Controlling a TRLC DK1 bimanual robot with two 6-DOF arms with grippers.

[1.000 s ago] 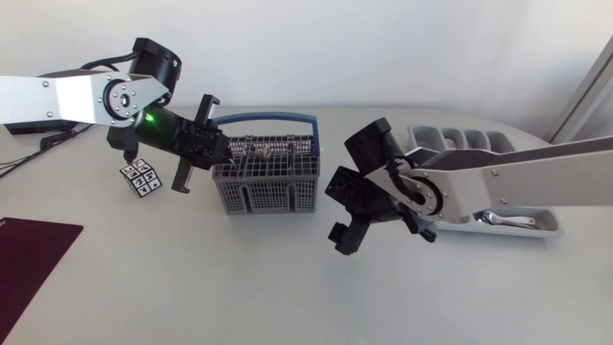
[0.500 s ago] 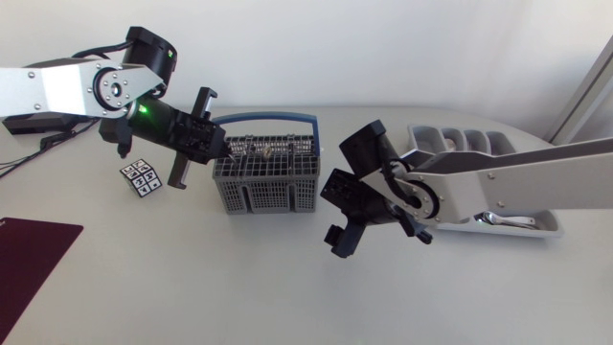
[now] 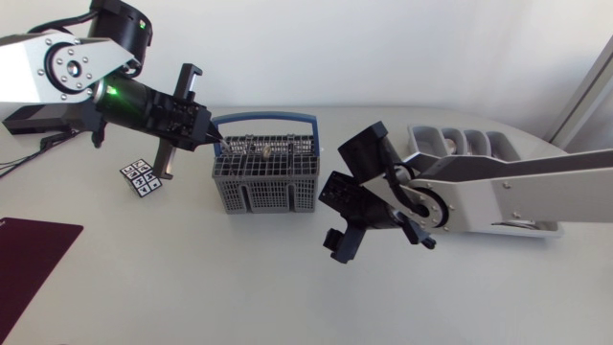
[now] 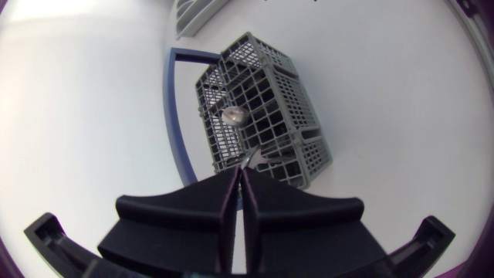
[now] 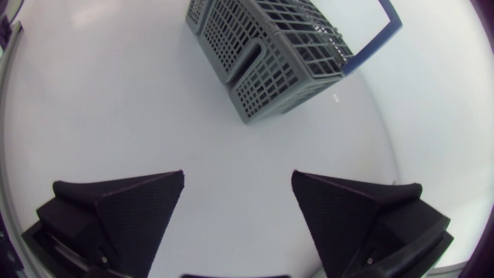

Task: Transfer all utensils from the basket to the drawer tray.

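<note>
Your left pincer (image 4: 238,176) is pinched tight on the thin handle of a spoon (image 4: 234,116), whose bowl sits just over the grey basket (image 3: 266,187) near its blue-handled edge. Your right pincer (image 5: 238,193) hangs spread wide above the counter (image 3: 192,278), between basket and drawer tray (image 3: 450,139).

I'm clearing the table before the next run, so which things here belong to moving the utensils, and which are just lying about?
Job in hand:
grey mesh plastic basket with blue handle
light grey compartmented drawer tray
metal spoon, held in the left gripper
right gripper, open

Lying about:
small black-and-white patterned cube
dark maroon flat mat
</note>
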